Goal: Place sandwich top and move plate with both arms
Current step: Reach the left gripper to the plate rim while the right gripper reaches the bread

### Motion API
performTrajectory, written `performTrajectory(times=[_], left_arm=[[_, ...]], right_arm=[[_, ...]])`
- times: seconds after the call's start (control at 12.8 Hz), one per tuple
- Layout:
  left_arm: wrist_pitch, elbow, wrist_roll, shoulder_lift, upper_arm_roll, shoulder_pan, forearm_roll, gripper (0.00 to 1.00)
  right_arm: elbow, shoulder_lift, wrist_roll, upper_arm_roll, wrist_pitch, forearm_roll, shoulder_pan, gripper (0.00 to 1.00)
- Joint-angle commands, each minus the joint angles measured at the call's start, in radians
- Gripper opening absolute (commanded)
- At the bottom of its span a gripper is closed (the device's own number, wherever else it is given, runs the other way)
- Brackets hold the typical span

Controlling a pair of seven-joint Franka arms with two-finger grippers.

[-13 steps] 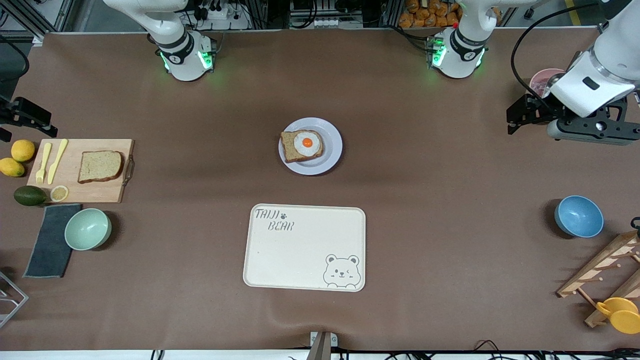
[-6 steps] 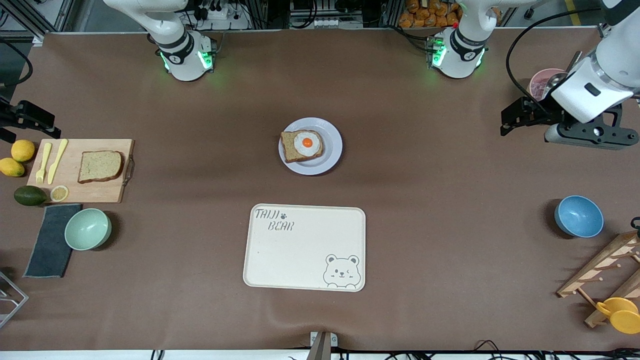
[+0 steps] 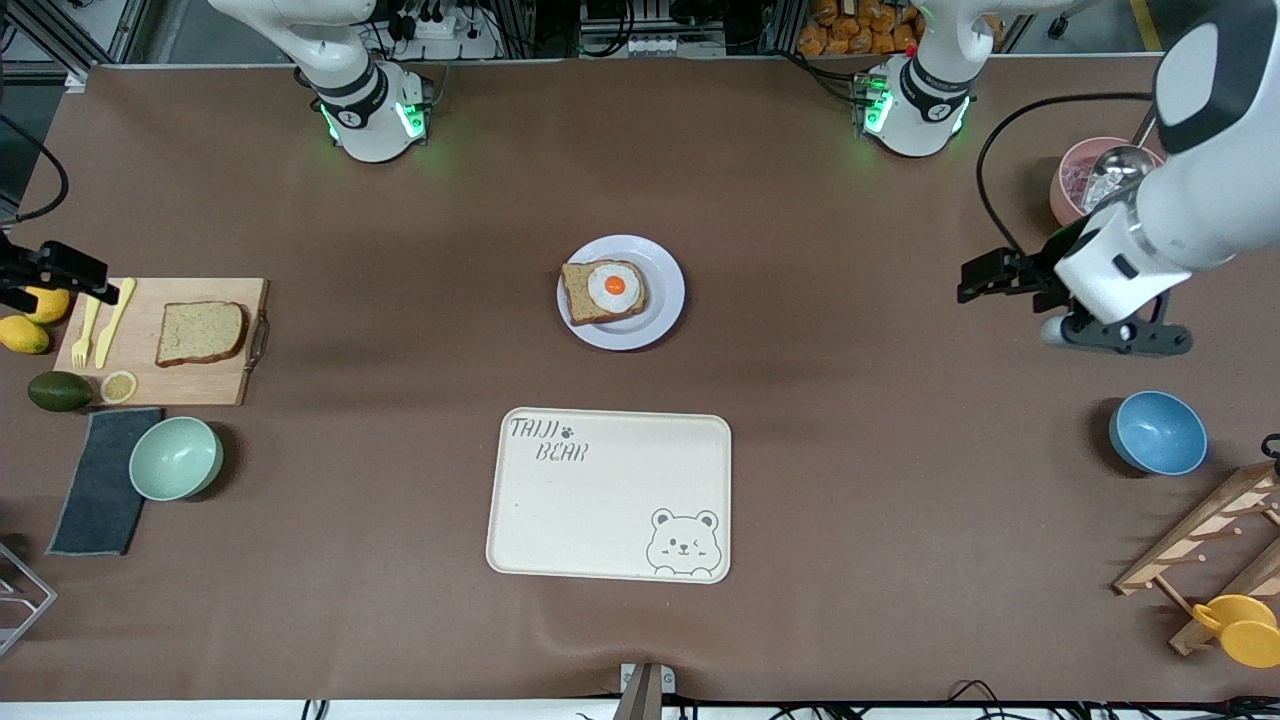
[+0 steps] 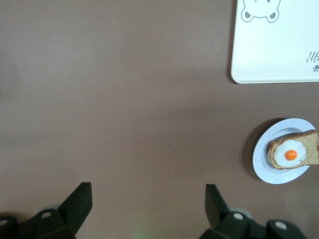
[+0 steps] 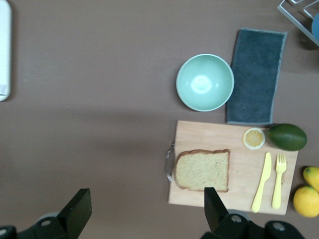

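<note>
The sandwich top [image 3: 200,332], a plain brown slice, lies on a wooden cutting board [image 3: 215,385] at the right arm's end of the table; it also shows as the sandwich top [image 5: 202,170] in the right wrist view. The pale round plate [image 3: 662,305] sits mid-table with an egg-topped bread slice [image 3: 603,290] on it; in the left wrist view the plate [image 4: 261,164] is off to one side. My right gripper [image 3: 85,275] hangs open and empty over the board's fork end, its own view showing the right gripper [image 5: 145,206]. My left gripper [image 3: 978,278] hangs open and empty over bare table toward the left arm's end, seen as the left gripper [image 4: 148,199].
A cream bear tray [image 3: 608,495] lies nearer the camera than the plate. Beside the board are lemons [image 3: 22,334], an avocado [image 3: 58,391], a green bowl [image 3: 175,458] and a dark cloth [image 3: 98,485]. A pink bowl [image 3: 1075,175], blue bowl [image 3: 1157,432] and wooden rack [image 3: 1215,545] stand at the left arm's end.
The left arm has swung down and inward, bringing its gripper closer to the plate. The right gripper has shifted slightly toward the cutting board. Both stay open.
</note>
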Motion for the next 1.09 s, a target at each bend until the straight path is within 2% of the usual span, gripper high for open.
performTrajectory(times=[0.0,0.08,0.31,0.47,0.62,0.78,0.86,1.01], left_arm=[[0.058,-0.031,-0.003,0.069,-0.009,-0.004,-0.146,1.00],[0.074,-0.037,0.002,0.112,-0.012,-0.015,-0.217,1.00],[0.162,-0.047,0.007,0.230,-0.029,-0.078,-0.248,1.00],[0.230,-0.086,0.014,0.243,-0.072,-0.069,-0.300,1.00],[0.287,-0.161,0.124,0.244,-0.074,-0.072,-0.381,1.00],[0.388,-0.256,0.226,0.240,-0.077,-0.078,-0.493,1.00],[0.414,-0.277,0.234,0.249,-0.089,-0.090,-0.514,1.00],[0.452,-0.284,0.234,0.295,-0.106,-0.131,-0.544,1.00]], right_arm=[[-0.114,-0.010,-0.111,-0.134,0.097,0.035,0.069,1.00],[-0.135,0.006,-0.149,-0.143,0.114,0.050,0.060,1.00],[-0.154,0.096,-0.243,-0.159,0.173,0.069,0.005,1.00],[-0.186,0.136,-0.335,-0.211,0.231,0.118,0.005,1.00],[-0.229,0.196,-0.459,-0.263,0.338,0.175,0.007,1.00],[-0.231,0.275,-0.562,-0.301,0.354,0.272,0.002,0.92],[-0.229,0.312,-0.615,-0.318,0.355,0.323,0.000,0.84],[-0.229,0.366,-0.672,-0.333,0.383,0.373,-0.007,0.79]])
